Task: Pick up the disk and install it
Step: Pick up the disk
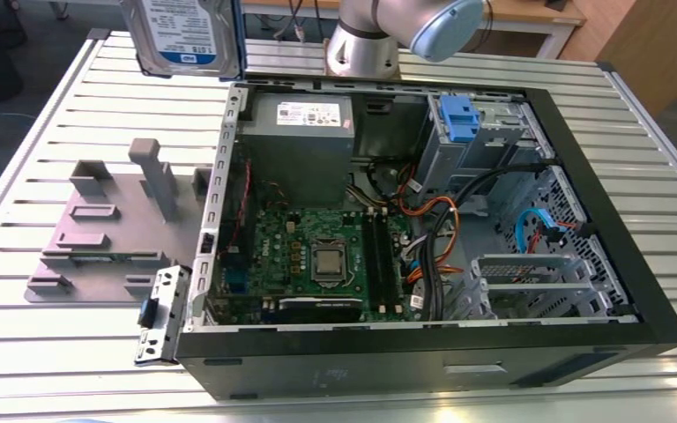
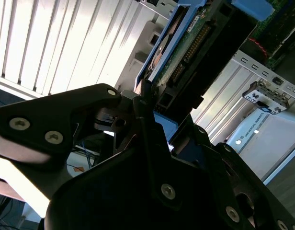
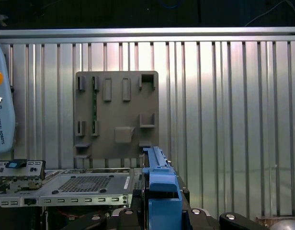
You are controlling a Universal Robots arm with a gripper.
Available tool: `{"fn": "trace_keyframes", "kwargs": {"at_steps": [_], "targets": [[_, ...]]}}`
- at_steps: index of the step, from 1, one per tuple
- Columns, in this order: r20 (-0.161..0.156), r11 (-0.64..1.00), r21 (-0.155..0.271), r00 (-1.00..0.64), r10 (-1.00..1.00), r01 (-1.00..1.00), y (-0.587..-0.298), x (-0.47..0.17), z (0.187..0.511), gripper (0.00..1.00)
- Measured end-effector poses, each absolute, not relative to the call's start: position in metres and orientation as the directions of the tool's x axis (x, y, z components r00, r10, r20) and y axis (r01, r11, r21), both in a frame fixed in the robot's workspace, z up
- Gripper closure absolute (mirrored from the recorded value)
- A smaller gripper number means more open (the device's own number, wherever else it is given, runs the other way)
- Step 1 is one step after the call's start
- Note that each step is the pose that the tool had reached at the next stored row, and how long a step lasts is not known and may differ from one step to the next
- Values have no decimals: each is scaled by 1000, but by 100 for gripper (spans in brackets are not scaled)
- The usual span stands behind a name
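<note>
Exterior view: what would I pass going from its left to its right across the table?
First the grey holder plate → green motherboard → bundle of cables → silver drive cage. The disk, held up high, is off the table, so it is left out.

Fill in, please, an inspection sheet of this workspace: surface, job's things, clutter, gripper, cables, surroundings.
Surface: slatted metal table carrying an open computer case.
Job's things: the disk is off the table, held up past the case's far corner at the exterior view's left.
Clutter: grey fixture plate with upright holders; small metal bracket beside the case; blue clip in the drive bay.
Gripper: gripper shut on the disk's blue-railed edge.
Cables: orange and black bundle and blue cable, inside the case.
Surroundings: robot arm behind the case; wooden furniture beyond the table.
</note>
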State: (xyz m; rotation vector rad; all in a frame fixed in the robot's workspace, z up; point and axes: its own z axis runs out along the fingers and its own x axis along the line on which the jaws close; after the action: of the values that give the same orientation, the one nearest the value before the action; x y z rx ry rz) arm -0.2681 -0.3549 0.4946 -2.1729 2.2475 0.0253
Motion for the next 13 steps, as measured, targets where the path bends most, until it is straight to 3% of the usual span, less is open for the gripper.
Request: {"fn": "trace_keyframes", "kwargs": {"at_steps": [13], "targets": [[-22,34,1,-34,-999,-999,-355,-265,495,64]]}}
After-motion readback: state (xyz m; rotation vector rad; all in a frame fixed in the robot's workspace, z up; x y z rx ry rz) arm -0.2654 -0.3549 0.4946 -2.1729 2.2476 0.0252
